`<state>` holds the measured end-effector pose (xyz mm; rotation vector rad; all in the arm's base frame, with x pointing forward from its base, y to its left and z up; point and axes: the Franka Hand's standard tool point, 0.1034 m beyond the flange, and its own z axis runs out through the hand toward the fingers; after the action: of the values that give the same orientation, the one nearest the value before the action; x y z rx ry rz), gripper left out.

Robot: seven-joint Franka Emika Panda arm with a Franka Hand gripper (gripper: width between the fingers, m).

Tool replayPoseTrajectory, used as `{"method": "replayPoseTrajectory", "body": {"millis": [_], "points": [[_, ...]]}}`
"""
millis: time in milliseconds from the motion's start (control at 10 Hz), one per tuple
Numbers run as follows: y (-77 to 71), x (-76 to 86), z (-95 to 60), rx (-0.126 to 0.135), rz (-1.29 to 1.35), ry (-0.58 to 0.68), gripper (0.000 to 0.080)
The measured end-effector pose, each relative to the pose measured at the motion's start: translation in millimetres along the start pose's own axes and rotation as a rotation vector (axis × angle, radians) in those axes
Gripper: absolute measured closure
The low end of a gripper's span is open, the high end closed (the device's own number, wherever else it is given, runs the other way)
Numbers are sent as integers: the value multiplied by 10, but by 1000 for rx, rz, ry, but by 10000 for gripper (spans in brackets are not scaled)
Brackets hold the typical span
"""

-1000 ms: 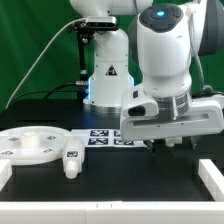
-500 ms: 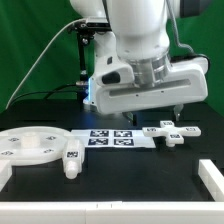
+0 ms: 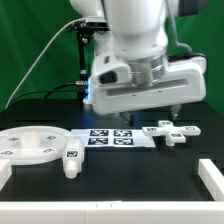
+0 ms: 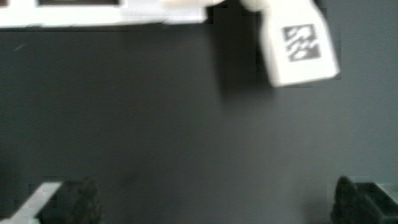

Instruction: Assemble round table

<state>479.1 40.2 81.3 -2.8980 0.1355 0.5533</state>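
Note:
The round disc (image 3: 33, 146) lies flat at the exterior view's left, with small tags on it. The short leg (image 3: 71, 161) lies beside its right edge, tag up. The lobed foot (image 3: 171, 132) lies at the right, past the marker board (image 3: 113, 138). My gripper (image 3: 150, 112) hangs behind the marker board, well off the table. In the wrist view the gripper (image 4: 217, 205) is open and empty, its fingers (image 4: 68, 200) far apart over bare black table. A long white part with one tag (image 4: 295, 45), probably the leg, lies apart from them.
White rails frame the work area at the left (image 3: 8, 172), right (image 3: 211, 176) and front (image 3: 110, 209). The arm's white base (image 3: 106, 76) stands behind the marker board. A white edge (image 4: 80, 12) shows in the wrist view; I cannot tell what it belongs to.
The gripper has risen and shifted toward the exterior view's left, uncovering the foot. Over the last half second it has barely moved. No part has moved.

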Motion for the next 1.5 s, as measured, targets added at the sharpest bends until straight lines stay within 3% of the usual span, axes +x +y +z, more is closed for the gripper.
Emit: {"method": "replayPoseTrajectory", "body": {"millis": [100, 300, 700, 800, 900, 1000, 1300, 1500], "points": [[181, 110, -134, -25, -15, 4, 151], [531, 291, -228, -19, -70, 23, 151], [555, 286, -198, -20, -106, 11, 151], [790, 367, -224, -23, -162, 1, 151], [965, 445, -259, -53, -168, 12, 151], [1029, 491, -223, -66, -201, 40, 151], [1422, 582, -11, -65, -237, 61, 151], [1478, 553, 128, -73, -239, 69, 151]]}}
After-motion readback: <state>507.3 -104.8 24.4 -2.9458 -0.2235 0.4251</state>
